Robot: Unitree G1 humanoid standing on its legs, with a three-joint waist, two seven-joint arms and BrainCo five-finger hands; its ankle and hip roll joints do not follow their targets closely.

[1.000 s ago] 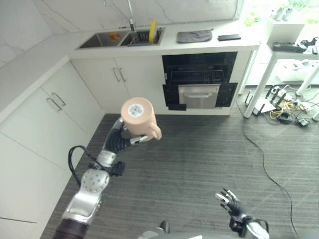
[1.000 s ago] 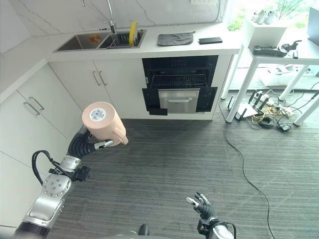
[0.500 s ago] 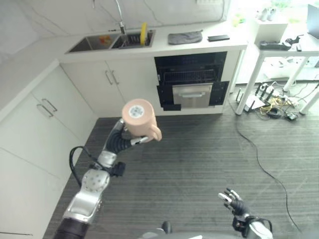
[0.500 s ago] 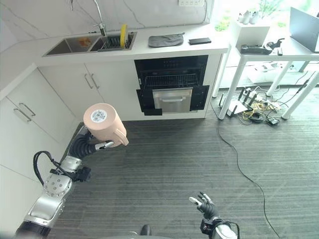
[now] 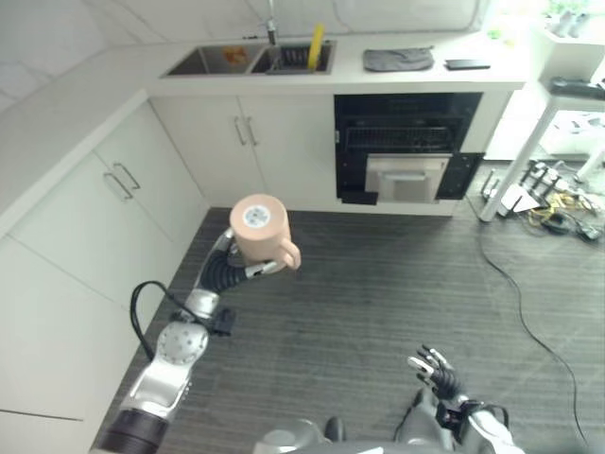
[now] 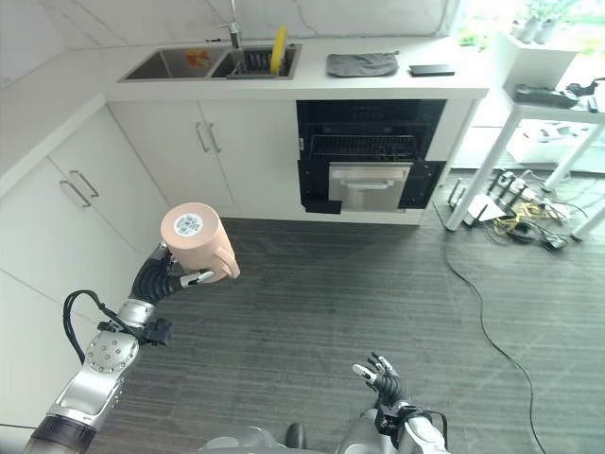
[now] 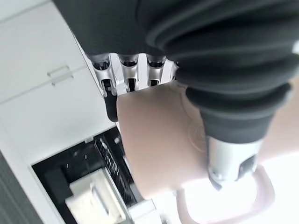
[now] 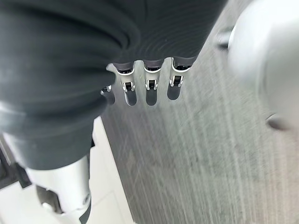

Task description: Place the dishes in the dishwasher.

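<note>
A pale pink mug (image 5: 262, 230) with a side handle is held up over the dark floor, its base with a round sticker facing me. My left hand (image 5: 230, 266) is shut on the pink mug (image 7: 159, 144), fingers and thumb curled round its body. The dishwasher (image 5: 407, 147) stands open under the counter across the room, its rack (image 6: 364, 145) visible inside and a white panel (image 5: 406, 178) below. My right hand (image 6: 384, 382) hangs low over the floor near me, fingers relaxed and holding nothing.
A sink (image 5: 250, 60) with a yellow dish (image 5: 315, 47) upright in it sits on the white counter (image 5: 76, 109). A grey cloth (image 5: 398, 59) and a dark phone (image 5: 468, 64) lie above the dishwasher. White cabinets (image 5: 104, 222) line the left. A white table (image 5: 573, 99) and cables (image 5: 553, 200) stand right.
The camera view has shifted, so the kitchen sits further right in the picture. The left hand still holds the mug but a little lower. The right hand stays low.
</note>
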